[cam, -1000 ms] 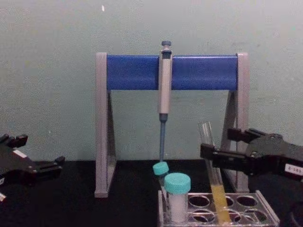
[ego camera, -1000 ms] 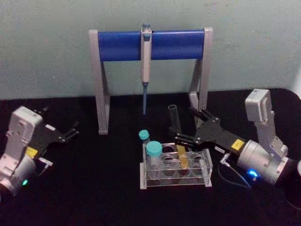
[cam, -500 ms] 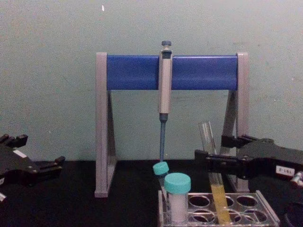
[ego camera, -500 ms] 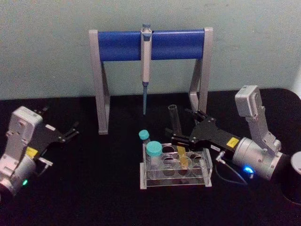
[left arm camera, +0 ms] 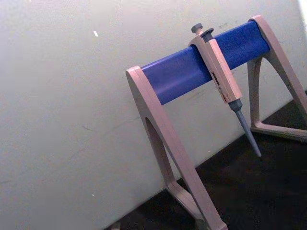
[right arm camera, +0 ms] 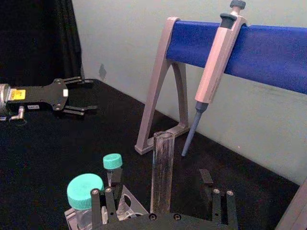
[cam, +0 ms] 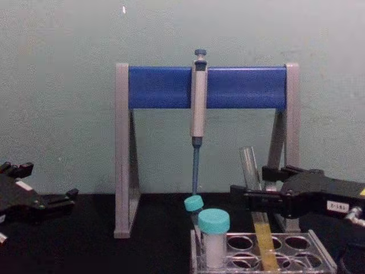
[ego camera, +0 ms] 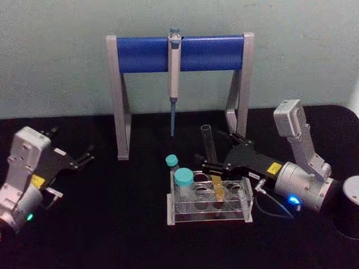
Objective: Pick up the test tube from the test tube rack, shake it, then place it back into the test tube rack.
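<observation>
The test tube [ego camera: 208, 143] stands tilted in the clear test tube rack [ego camera: 245, 208], yellow liquid in its lower part. In the chest view the test tube [cam: 250, 166] rises out of the rack [cam: 322, 251]. My right gripper [ego camera: 213, 150] is open, one finger on each side of the tube's bare upper part, with gaps to the glass. The right wrist view shows the test tube [right arm camera: 161, 172] midway between the spread fingers [right arm camera: 218, 201] of the right gripper [right arm camera: 160, 194]. My left gripper [ego camera: 84, 156] rests open at the far left over the table, also seen as the left gripper [cam: 45, 181].
Two teal-capped vials [ego camera: 183, 178] stand at the rack's left end. Behind it rises the grey-and-blue pipette stand [ego camera: 179, 53] with a pipette [ego camera: 174, 84] hanging from it. A dark cylinder [ego camera: 350, 207] sits at the right edge, next to my right arm.
My right gripper has slid leftward, so its open fingers now flank the tube. The tube, the rack and the left arm have not moved.
</observation>
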Robot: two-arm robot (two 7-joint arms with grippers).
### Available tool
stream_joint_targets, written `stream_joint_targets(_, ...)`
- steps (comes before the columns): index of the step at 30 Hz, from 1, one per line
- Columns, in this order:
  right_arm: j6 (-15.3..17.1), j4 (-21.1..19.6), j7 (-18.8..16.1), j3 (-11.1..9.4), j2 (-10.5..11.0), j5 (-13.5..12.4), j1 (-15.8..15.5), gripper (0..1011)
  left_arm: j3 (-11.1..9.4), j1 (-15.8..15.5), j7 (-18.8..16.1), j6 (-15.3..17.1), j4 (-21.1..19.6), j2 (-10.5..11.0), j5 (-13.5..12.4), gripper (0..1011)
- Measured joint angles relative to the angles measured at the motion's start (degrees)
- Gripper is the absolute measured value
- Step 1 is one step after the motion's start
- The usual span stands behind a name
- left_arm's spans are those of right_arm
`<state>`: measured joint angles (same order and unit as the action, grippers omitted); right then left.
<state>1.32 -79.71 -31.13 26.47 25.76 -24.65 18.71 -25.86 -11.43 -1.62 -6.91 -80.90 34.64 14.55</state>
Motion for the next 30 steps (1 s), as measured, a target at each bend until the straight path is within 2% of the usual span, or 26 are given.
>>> stream_joint_targets(12, -0.1, -0.3, 0.5, 0.4, 0.4, 1.7, 0.1, 1000, 0.0, 0.0, 0.0, 0.0, 0.0, 0.0, 0.0, 1001)
stream_joint_targets(30, -0.1, -0.3, 0.4, 0.4, 0.3, 1.4, 0.1, 1000, 0.0, 0.0, 0.0, 0.0, 0.0, 0.0, 0.0, 1002)
